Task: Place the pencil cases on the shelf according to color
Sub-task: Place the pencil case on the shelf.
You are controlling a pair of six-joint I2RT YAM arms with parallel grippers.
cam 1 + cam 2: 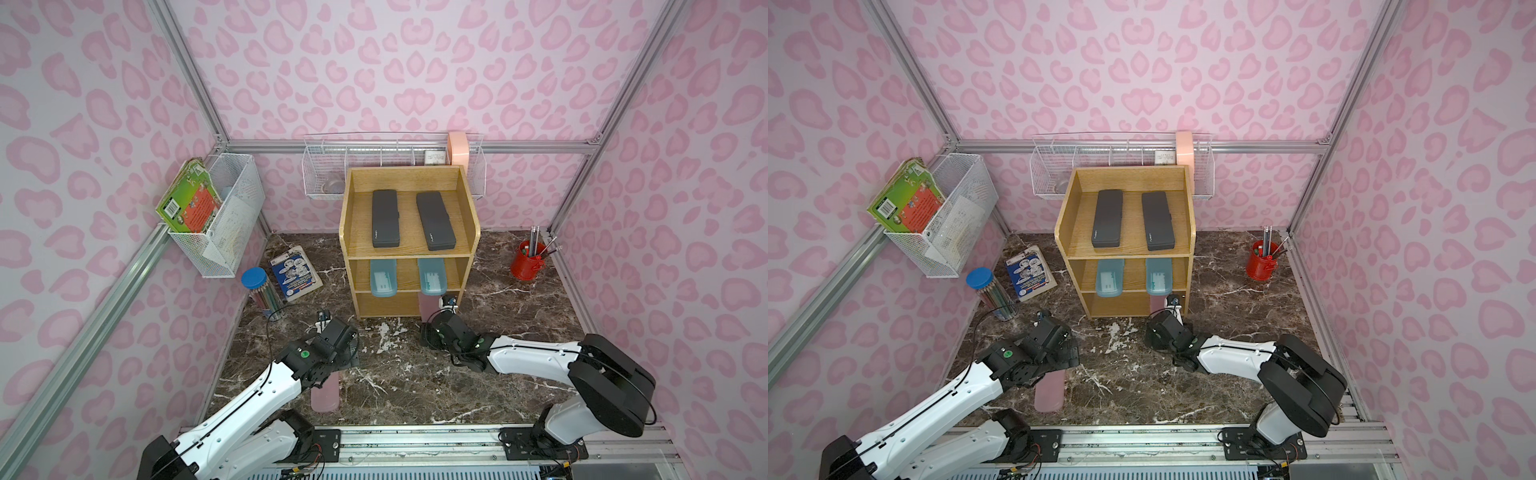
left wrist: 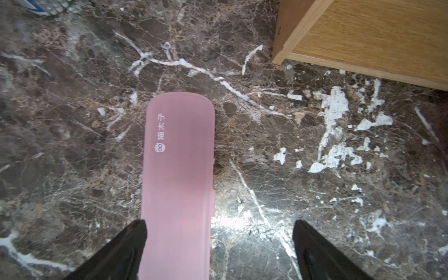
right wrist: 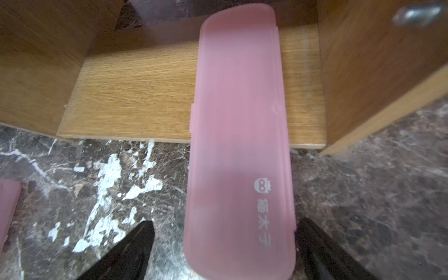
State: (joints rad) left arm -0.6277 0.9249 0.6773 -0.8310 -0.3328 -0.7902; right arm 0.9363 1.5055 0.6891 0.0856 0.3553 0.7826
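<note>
Two matte black cases (image 1: 385,218) lie side by side on the top tier of the wooden shelf (image 1: 409,254), and two see-through teal cases (image 1: 383,282) poke out of the middle tier. A frosted pink case (image 3: 240,121), round-cornered with a small white printed logo, lies half on the bottom tier and half over the marble table (image 1: 415,374), between the spread jaws of the right gripper (image 3: 226,221). The second pink case (image 2: 178,169) lies flat on the table under the left gripper (image 2: 219,221), whose jaws gape wide
</note>
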